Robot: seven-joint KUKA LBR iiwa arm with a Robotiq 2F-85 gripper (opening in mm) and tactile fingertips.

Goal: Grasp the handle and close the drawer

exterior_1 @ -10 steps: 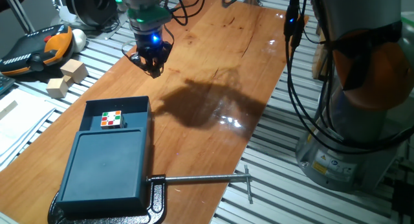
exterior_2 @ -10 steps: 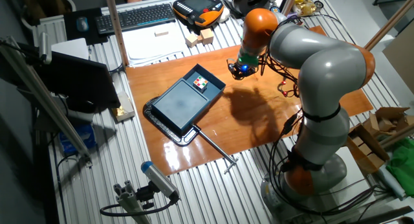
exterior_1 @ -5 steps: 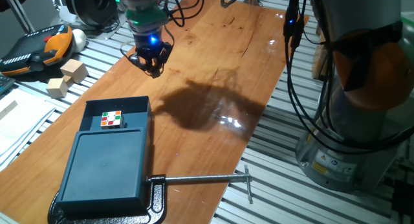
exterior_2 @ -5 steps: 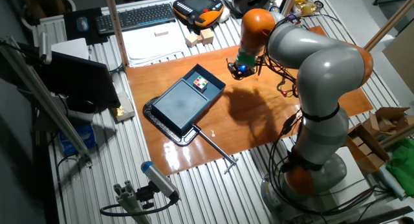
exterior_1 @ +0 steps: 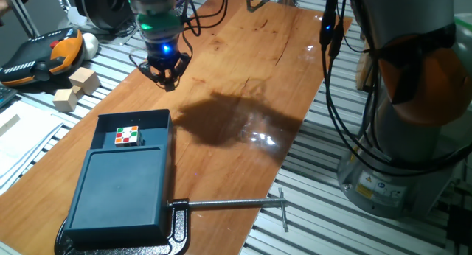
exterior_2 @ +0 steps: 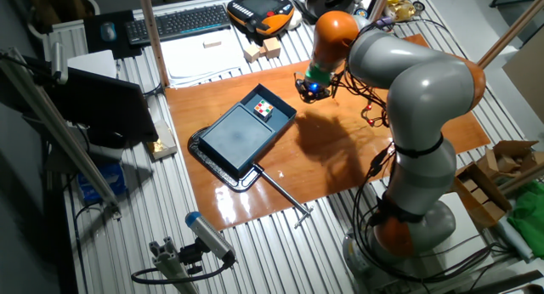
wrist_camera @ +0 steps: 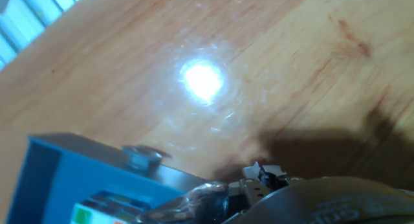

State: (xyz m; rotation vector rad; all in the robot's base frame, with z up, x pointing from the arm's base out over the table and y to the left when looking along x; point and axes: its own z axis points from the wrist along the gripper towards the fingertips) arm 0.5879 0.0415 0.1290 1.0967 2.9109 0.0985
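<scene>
The dark teal drawer stands pulled out of its flat-topped box at the table's near left, with a colour cube lying in it. In the other fixed view the drawer points toward the arm. The handle shows in the hand view as a small stub on the drawer's narrow front wall. My gripper hangs above bare wood a short way beyond that wall, touching nothing, its fingers shut. It is also in the other fixed view, gripper.
A black clamp with a long silver rod holds the box at the near edge. Wooden blocks and an orange pendant lie off the table's left side. The arm's base rises on the right.
My gripper has drifted left and slightly nearer across the table, staying above the wood beyond the drawer. The drawer and cube have not moved.
</scene>
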